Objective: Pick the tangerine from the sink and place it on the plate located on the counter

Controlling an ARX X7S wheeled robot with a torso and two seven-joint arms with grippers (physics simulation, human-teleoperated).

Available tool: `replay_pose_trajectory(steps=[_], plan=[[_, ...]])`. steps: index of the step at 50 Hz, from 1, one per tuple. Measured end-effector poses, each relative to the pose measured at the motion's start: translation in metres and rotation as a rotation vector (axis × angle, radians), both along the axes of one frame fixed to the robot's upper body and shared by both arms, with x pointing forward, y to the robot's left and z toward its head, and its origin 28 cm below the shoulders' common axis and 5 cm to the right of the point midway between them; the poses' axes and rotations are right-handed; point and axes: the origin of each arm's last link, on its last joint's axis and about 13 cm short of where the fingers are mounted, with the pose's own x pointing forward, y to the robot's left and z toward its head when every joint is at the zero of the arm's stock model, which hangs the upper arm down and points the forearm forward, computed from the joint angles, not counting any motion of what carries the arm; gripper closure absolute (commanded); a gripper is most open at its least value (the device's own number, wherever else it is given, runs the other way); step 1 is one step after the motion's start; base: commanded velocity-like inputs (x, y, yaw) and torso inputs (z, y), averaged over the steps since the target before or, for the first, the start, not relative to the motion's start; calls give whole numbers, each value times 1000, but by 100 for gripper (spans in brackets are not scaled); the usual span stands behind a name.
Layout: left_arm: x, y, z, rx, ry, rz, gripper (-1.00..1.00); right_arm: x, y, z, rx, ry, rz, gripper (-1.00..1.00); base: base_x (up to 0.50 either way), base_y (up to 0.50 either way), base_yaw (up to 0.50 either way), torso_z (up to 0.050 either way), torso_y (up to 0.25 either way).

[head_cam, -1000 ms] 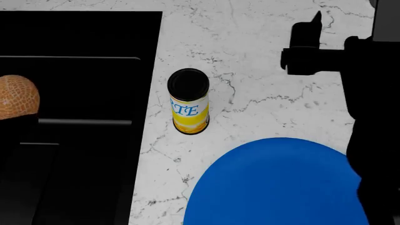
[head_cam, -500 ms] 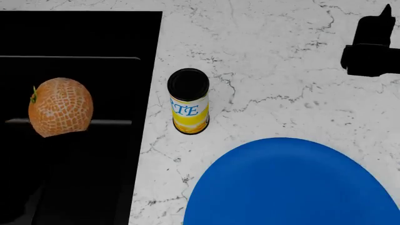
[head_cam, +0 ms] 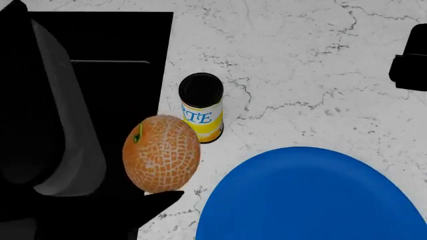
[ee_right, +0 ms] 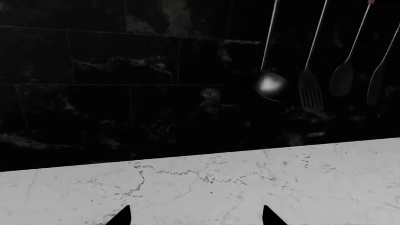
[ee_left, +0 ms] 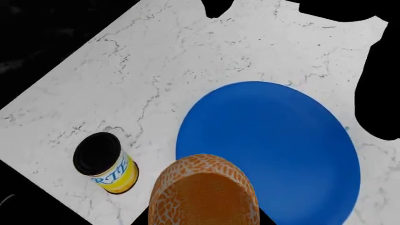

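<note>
My left gripper is shut on the tangerine, an orange fruit with netted skin, and holds it in the air over the counter at the sink's right edge, next to the can. In the left wrist view the tangerine fills the space between the jaws, with the blue plate just beyond it. The blue plate lies on the counter at the front right. The black sink is at the left. My right gripper is open and empty above the counter, at the head view's right edge.
A yellow-and-white can with a black lid stands upright on the counter between sink and plate; it also shows in the left wrist view. Ladles and spatulas hang on the dark back wall.
My left arm has carried the tangerine right and forward, from over the sink to the sink's edge beside the can. My right arm has drawn further off to the right.
</note>
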Motion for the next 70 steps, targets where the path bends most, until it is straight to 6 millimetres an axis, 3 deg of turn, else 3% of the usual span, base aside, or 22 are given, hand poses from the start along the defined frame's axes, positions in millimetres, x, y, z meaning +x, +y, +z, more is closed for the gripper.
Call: replay_pose_trajectory(steps=[25, 70], plan=[[7, -49, -2, 93, 10, -159, 100, -4, -1, -1, 8, -2, -2, -100, 0, 0, 0, 0, 0], [32, -98, -28, 95, 56, -233, 100, -5, -3, -8, 29, -2, -1, -100, 0, 0, 0, 0, 0]])
